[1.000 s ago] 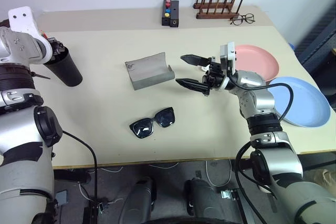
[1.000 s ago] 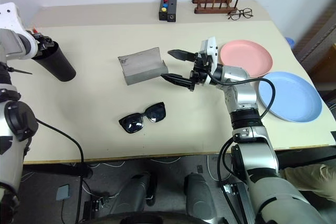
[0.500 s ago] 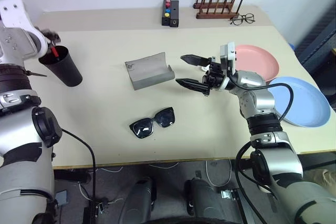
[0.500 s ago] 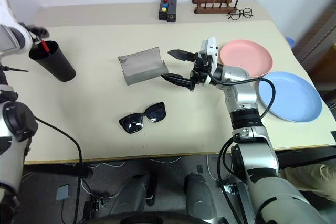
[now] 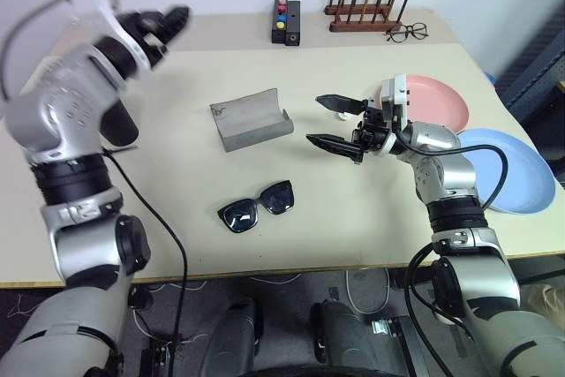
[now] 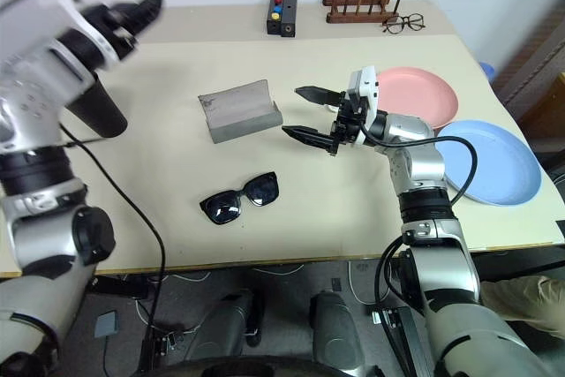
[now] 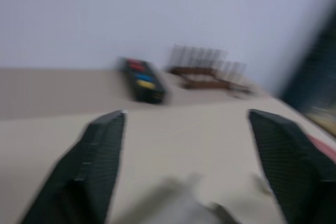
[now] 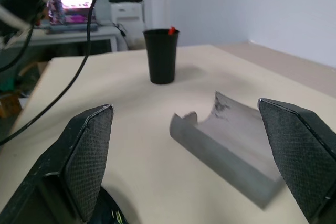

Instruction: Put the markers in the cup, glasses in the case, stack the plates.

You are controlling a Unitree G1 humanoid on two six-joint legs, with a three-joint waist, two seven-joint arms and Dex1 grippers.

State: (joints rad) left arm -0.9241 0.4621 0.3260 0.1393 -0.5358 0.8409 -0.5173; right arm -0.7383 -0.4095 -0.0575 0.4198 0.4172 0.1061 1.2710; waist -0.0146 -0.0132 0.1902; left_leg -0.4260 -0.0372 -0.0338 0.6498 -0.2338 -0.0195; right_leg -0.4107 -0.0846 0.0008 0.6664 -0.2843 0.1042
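Along the far edge of the beige flat-topped counter point(image 5: 177, 174) stand a small black box with red, yellow and blue buttons point(image 5: 286, 22) and, to its right, a dark brown wooden peg rack point(image 5: 365, 6), with thin wire-framed clear-lens eyeglasses point(image 5: 407, 33) lying just beside the rack.

Silver-grey jointed arms, black cables, black-fingered hands
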